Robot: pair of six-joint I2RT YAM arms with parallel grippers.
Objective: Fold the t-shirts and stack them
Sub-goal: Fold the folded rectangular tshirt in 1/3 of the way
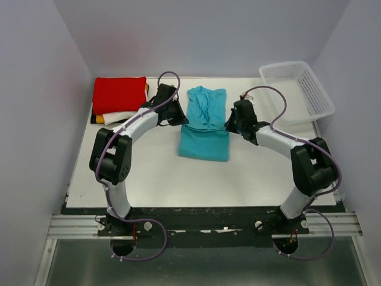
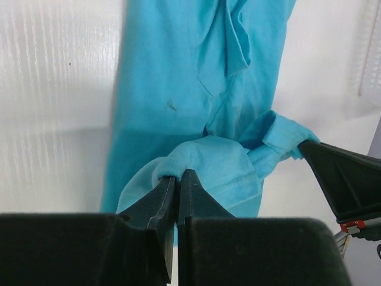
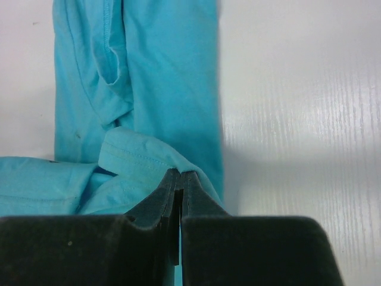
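The soft turquoise-blue cloth t-shirt (image 1: 204, 128) lies in the middle of the white desk (image 1: 238, 179). The left gripper (image 2: 177, 177) and the right gripper (image 3: 180, 177) each have jaws clenched on one edge of it, probably to fold it evenly.

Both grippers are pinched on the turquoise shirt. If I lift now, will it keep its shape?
Probably not: the turquoise shirt bunches and wrinkles where the left gripper and right gripper pinch it, so the middle should sag between them. It looks thin and light, so small pinches likely hold. Its near end may trail on the table.
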